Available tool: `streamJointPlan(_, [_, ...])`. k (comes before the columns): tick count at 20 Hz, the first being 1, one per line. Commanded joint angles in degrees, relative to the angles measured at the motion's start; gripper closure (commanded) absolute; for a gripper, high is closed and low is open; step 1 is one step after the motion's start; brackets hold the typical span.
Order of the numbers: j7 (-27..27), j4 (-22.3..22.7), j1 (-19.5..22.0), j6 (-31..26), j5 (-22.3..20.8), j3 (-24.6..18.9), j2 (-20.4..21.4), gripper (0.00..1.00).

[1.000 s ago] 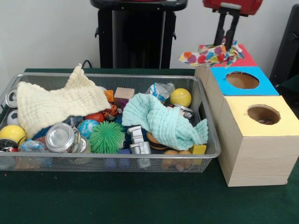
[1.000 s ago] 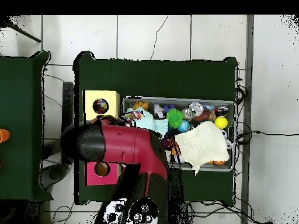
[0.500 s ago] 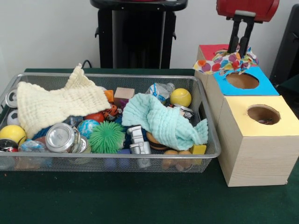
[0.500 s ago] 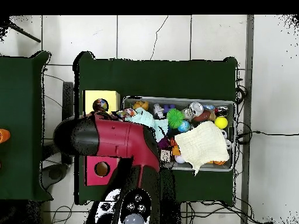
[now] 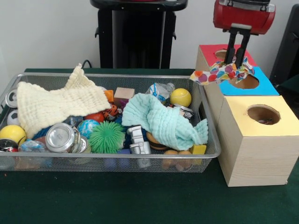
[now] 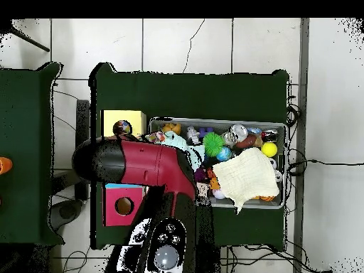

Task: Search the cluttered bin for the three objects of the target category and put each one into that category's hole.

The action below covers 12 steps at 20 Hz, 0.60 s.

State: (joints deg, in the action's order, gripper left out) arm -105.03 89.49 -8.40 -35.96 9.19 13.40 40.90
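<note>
The wide shallow silver wire-mesh bin point(image 5: 60, 80) sits on the dark green table point(image 5: 140, 200), crowded with clutter: a plain cream waffle cloth point(image 5: 56, 105) draped over its left part, a crumpled mint-green cloth point(image 5: 166, 121) to the right of that, then a spiky green ball point(image 5: 107, 137), a crushed silver can point(image 5: 63, 138) and two yellow balls point(image 5: 180, 97). Just right of the bin stand three pale wood cubes in a row; the largest, yellow-faced cube point(image 5: 259, 149) is nearest the camera, its round hole point(image 5: 263, 114) unobstructed, with the blue-faced cube point(image 5: 261, 86) behind it and the red-faced cube point(image 5: 208, 51) farthest back. The red and black arm point(image 6: 142, 167) reaches over these cubes, and its black gripper point(image 5: 236, 63) pinches a small polka-dot cloth piece point(image 5: 219, 73), which hangs over the blue-faced cube's near left corner, short of the yellow cube's hole.
</note>
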Motion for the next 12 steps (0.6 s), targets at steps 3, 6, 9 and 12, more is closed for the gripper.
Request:
streamJointPlan(3, [-8.89,-5.60,0.44,-4.34,1.20,-5.09,-4.87,1.00])
streamJointPlan(6, [-9.79,-8.16,-0.74,-5.42,0.92,-4.35,-6.18,1.00])
streamJointPlan(9, [-10.93,-9.96,-1.57,-5.79,1.28,-3.97,-7.46,1.00])
streamJointPlan(12, [-11.15,-11.69,-2.27,-6.53,1.26,-3.63,-8.34,1.00])
